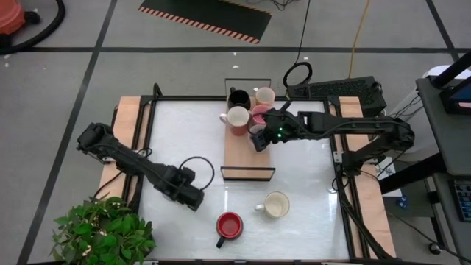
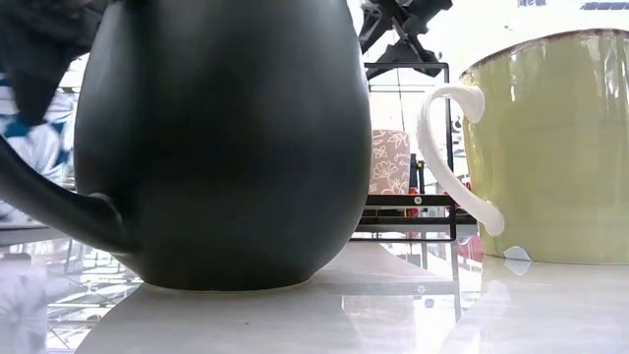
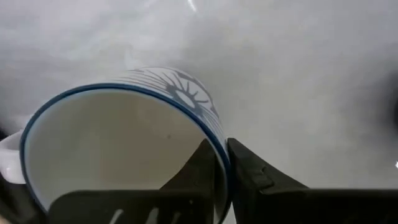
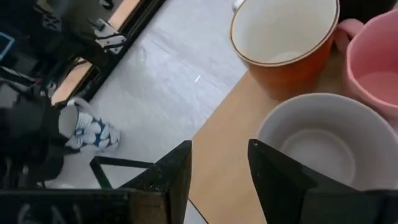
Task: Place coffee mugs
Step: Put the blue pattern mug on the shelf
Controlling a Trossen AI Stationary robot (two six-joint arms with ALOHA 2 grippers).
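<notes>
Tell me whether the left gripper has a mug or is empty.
It has one. Left gripper is shut on the rim of a blue-patterned mug, one finger inside, one outside.

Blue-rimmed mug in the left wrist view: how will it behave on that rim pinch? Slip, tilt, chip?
Probably rigid but chip-prone: the blue-rimmed mug looks like glazed ceramic. Its glossy wall may slip, since the left gripper pinches only one side of the rim. Held off-centre, it would likely tilt when lifted.

Lab: hazard-taped floor (image 1: 206, 20), cables
</notes>
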